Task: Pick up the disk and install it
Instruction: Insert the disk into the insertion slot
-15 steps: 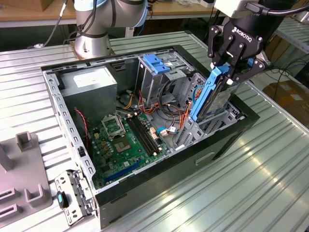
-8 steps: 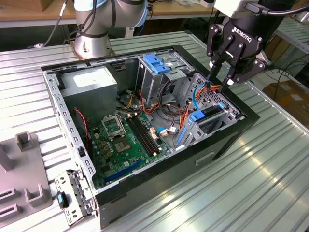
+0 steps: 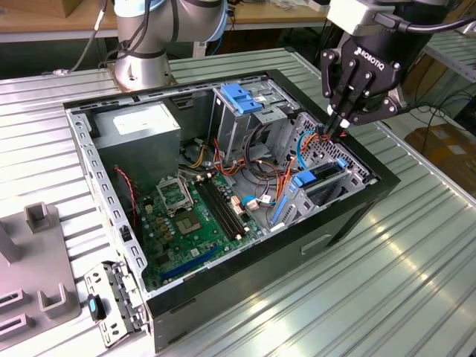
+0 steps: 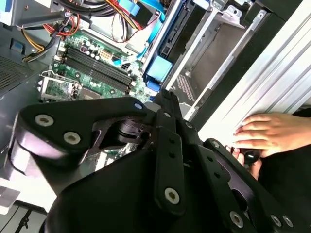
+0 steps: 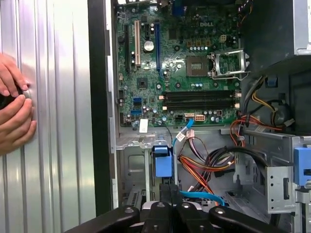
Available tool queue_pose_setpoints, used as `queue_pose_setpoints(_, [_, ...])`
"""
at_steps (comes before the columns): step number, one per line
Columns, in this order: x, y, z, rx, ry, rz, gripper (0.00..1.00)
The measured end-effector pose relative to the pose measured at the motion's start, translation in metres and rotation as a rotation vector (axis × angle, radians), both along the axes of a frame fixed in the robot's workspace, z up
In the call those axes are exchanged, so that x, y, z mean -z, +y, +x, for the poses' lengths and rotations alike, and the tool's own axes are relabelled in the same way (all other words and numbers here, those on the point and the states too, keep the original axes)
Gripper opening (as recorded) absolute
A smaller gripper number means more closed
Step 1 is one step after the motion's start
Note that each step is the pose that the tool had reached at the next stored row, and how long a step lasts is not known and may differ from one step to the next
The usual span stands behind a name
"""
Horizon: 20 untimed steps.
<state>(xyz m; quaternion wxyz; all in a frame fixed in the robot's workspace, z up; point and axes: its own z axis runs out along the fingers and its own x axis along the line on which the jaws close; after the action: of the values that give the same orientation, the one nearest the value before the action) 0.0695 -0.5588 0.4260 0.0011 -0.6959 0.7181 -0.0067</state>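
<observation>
Black gripper (image 4: pixel 167 99) linkage looms large in both wrist views, fingers nearly closed. From the exterior view, the gripper (image 3: pixel 335 125) hangs just above the open computer case (image 3: pixel 357 216), over the corner at the exterior view's right, its tips close to a tangle of orange and blue cables (image 3: pixel 301 145).

And the disk (image 3: pixel 303 179)? It sits down inside the case, in the bay just beneath the gripper, blue carrier rail showing along its edges. In the first wrist view, the blue end of the disk (image 5: pixel 163 162) lies just ahead of the nearly closed fingertips, apart from them.

Green motherboard (image 3: pixel 193 216) fills the case floor beside it. A person's hands (image 5: pixel 12 111) rest on the ribbed metal table (image 3: pixel 387 297) next to the case wall, around a small black object I can't make out.
</observation>
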Motion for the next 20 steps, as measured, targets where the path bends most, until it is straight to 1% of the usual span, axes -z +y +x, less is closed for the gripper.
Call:
queue_pose_setpoints(2, [0.0039,-0.0002,0.0038,0.000,0.0000,0.0001,0.11])
queue_pose_setpoints(6, [0.0135,-0.0006,0.0192,0.000,0.0000,0.0001,0.11])
queue_pose_setpoints(10, [0.0218,-0.0010,0.0314,0.000,0.0000,-0.0001,0.11])
queue_pose_setpoints(13, [0.0274,-0.0011,0.0325,0.000,0.0000,0.0001,0.11])
queue_pose_setpoints(20, [0.0281,-0.0011,0.0325,0.000,0.0000,-0.0002,0.11])
